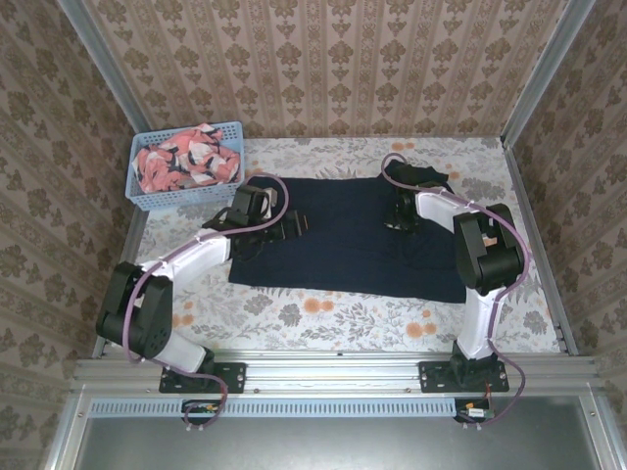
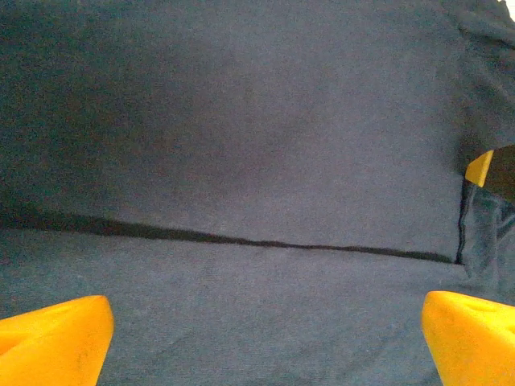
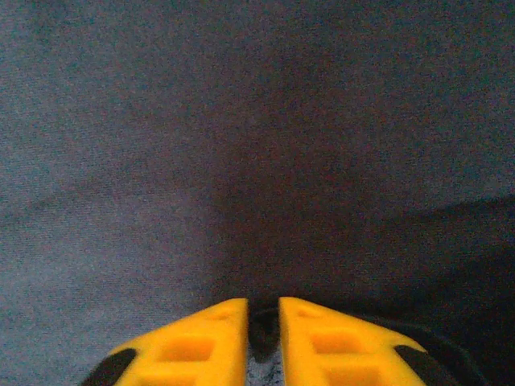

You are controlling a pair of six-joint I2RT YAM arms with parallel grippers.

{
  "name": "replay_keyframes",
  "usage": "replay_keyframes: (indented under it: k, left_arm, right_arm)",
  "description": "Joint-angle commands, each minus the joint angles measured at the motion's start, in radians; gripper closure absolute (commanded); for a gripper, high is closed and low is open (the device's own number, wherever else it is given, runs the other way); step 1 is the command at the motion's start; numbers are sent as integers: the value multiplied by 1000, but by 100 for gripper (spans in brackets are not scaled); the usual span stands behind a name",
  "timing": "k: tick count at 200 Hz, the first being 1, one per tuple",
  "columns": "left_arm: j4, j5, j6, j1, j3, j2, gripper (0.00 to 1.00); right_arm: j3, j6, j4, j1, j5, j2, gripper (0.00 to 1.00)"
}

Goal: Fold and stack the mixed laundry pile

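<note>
The counter (image 1: pixel 323 318), covered in a floral-patterned cloth, carries a dark navy garment (image 1: pixel 343 245) spread flat across the middle of the frame. A light blue perforated basket (image 1: pixel 181 199) stands on it in the upper left, near the garment's upper-left corner.

flat garment (image 1: pixel 343 240) on table (image 1: pixel 323 313) centre | bundled garment (image 1: pixel 186 162) in basket (image 1: pixel 176 201) far-left

1. A light blue perforated basket (image 1: pixel 182 202) is sitting in the far left corner of the counter (image 1: pixel 323 313).
2. A floral cloth is covering the counter, and patterned wallpaper (image 1: pixel 333 69) is enclosing it on three sides.
3. A metal rail (image 1: pixel 333 370) is running along its near edge.
</note>
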Motion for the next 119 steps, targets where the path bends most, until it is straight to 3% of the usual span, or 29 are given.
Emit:
replay_keyframes:
  k: [1,49,77,92,105,119]
  left_arm:
    - [-20,-17,-6,7,-9,-36,0]
    - [-25,-25,-1,10,-10,-43,0]
    - [-21,-21,-3,10,-18,-40,0]
    - [-21,-14,-3,10,-23,-44,0]
    - [-26,0,0,9,-29,-48,0]
    - [-51,10,11,3,-30,-55,0]
  right_arm:
    - [18,9,-26,7,31,-12,90]
    - [40,11,-51,27,7,-109,96]
    - [82,13,12,41,-74,-63,94]
    - [121,13,22,46,-132,-10,84]
    - [154,4,-6,48,-137,17,47]
    - [140,-9,-22,46,-103,-9,26]
